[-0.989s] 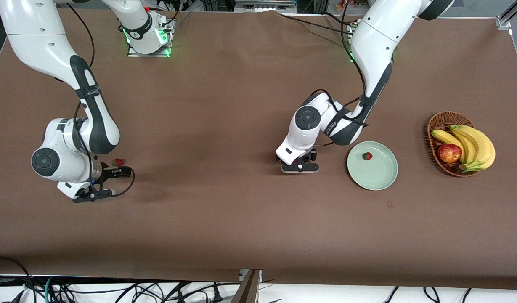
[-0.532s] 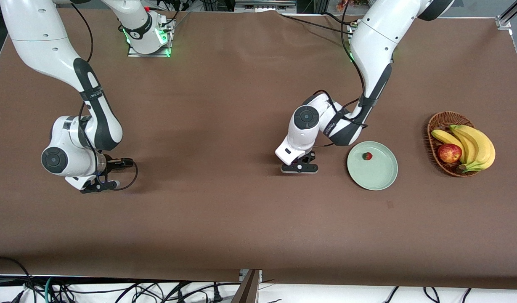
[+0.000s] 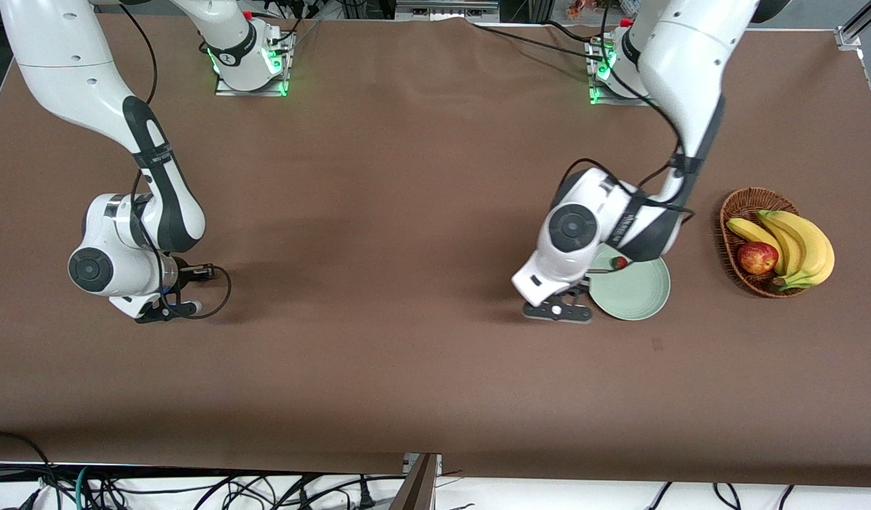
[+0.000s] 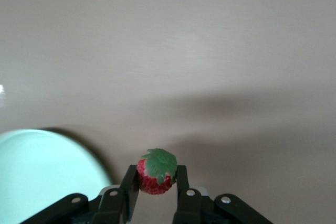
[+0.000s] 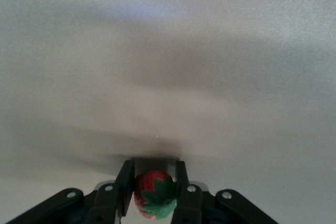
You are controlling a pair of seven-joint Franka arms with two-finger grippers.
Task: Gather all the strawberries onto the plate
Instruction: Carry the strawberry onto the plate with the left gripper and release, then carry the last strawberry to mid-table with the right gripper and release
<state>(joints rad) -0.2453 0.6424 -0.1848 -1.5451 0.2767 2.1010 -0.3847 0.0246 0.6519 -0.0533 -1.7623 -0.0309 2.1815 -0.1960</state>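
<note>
Front view: I read one small red strawberry with a dark green cap (image 3: pixel 619 263) lying in the round pale mint-green plate (image 3: pixel 641 294), near its rim on the side toward the robots' bases. The left gripper (image 3: pixel 557 310) sits over the brown table cloth (image 3: pixel 378 212), just beside the plate's edge on the side toward the right arm's end. The right gripper (image 3: pixel 187 287) is low at the right arm's end of the table, well apart from the plate. The berries they carry are hidden here.

Left wrist view: the left gripper (image 4: pixel 155 182) is clamped on a red strawberry (image 4: pixel 156 172), with the plate (image 4: pixel 42 177) close by.

Right wrist view: the right gripper (image 5: pixel 154 188) is clamped on another strawberry (image 5: pixel 155 193), apparently at table level.

Status, as I judge it: one berry delivered, two gripped, neither released into the plate yet.
</note>
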